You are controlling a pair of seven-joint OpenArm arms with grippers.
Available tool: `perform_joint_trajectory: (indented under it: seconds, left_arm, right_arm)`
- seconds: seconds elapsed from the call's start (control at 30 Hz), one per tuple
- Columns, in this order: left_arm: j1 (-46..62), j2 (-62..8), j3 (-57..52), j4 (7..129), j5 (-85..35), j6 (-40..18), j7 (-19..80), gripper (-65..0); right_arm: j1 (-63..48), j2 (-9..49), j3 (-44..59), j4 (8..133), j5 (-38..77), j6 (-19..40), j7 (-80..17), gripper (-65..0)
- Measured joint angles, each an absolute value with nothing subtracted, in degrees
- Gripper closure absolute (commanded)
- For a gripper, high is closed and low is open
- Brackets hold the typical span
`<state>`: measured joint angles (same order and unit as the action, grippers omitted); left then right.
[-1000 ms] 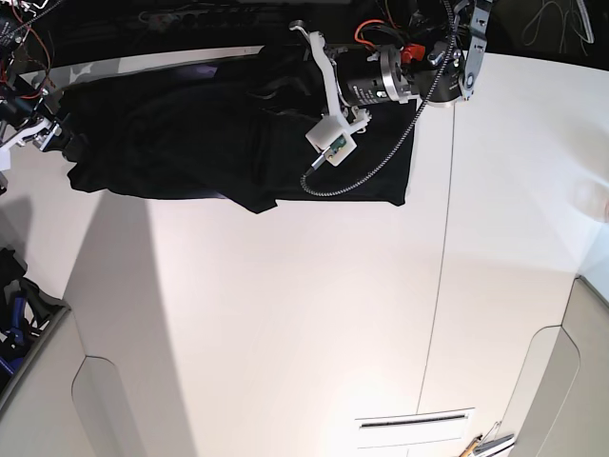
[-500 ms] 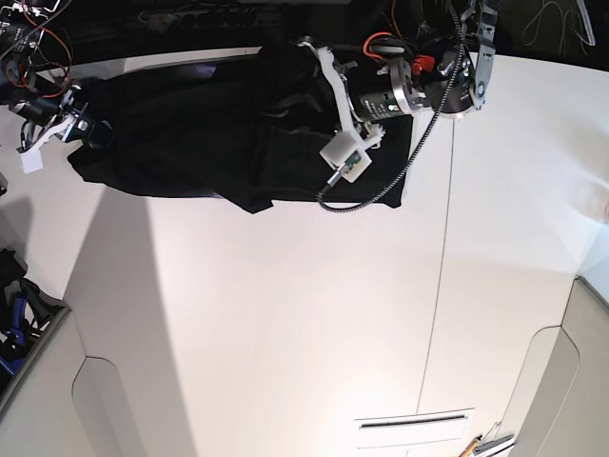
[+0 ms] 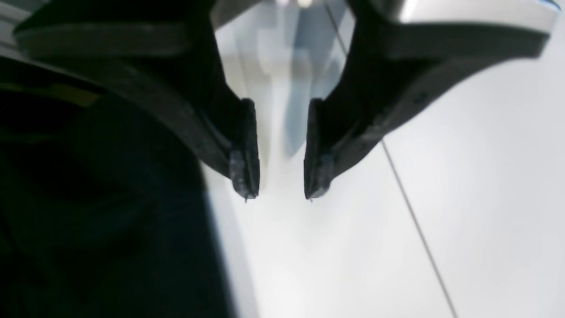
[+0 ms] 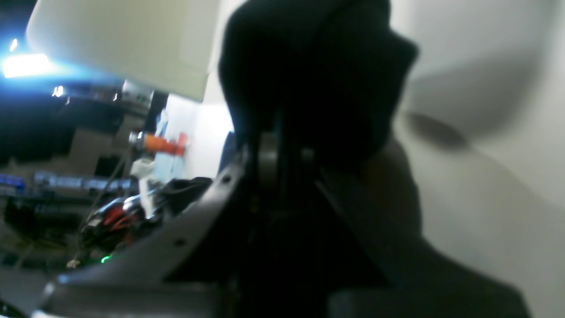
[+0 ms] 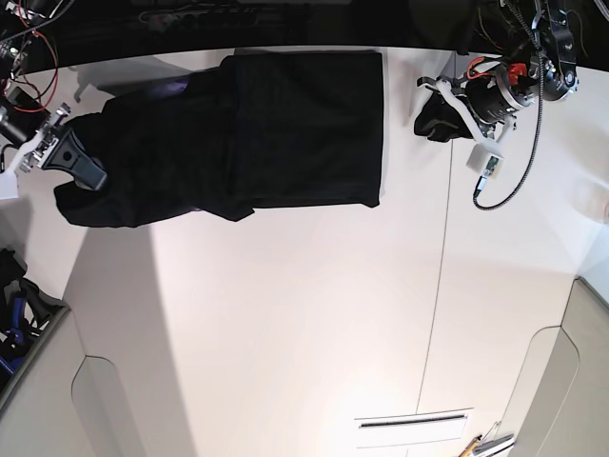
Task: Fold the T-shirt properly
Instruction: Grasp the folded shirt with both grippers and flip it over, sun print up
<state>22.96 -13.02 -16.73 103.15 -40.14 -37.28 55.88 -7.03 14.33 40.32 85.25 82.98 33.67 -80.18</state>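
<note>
The black T-shirt (image 5: 285, 124) lies spread along the far side of the white table (image 5: 285, 314), plain side up, its right part a flat rectangle. My left gripper (image 5: 425, 119) hovers just right of the shirt's right edge, clear of it. In the left wrist view this gripper (image 3: 280, 187) is open with only table between its fingers, and the T-shirt (image 3: 88, 221) is dark at the left. My right gripper (image 5: 93, 177) sits on the shirt's left end. In the blurred right wrist view it (image 4: 282, 150) is shut on a bunch of the T-shirt (image 4: 318, 57).
A thin seam (image 5: 442, 286) runs down the table right of centre. A slotted plate (image 5: 414, 424) lies near the front edge. Grey rounded panels (image 5: 57, 400) flank both front corners. Cables and dark gear (image 5: 190, 14) line the back.
My left arm has pulled back to the right, off the shirt, leaving its right part flat. My right gripper has moved onto the shirt's left end and shut on it.
</note>
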Motion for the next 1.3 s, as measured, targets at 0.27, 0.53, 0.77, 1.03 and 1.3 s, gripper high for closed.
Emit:
perform_joint_trajectory:
  seconds: [0.27, 0.53, 0.77, 1.03, 1.3]
  left_arm:
    - [22.8, -12.9, -15.9, 98.6, -43.3, -37.7, 54.0, -20.8]
    - [22.8, -12.9, -15.9, 98.6, -43.6, -37.7, 54.0, -20.8]
    - [22.8, -12.9, -15.9, 98.6, -43.8, -37.7, 54.2, -20.8]
    - [22.8, -12.9, -15.9, 98.5, -45.5, -37.7, 54.8, -20.8]
    - [22.8, -12.9, -15.9, 98.5, -45.6, -37.7, 55.0, -20.8]
  right_arm:
    - [-8.6, 1.4, 20.5, 89.4, 83.1, 34.4, -80.4, 0.0]
    - [-8.1, -2.9, 3.7, 89.6, 61.1, 34.5, -68.1, 0.0]
    - [-5.3, -2.8, -1.7, 89.6, 50.2, 34.0, -64.1, -17.7]
    - [-0.1, -3.4, -4.3, 89.7, 53.5, 33.9, -70.8, -29.5]
    - [0.6, -6.1, -7.8, 89.7, 56.5, 33.9, -74.7, -29.5]
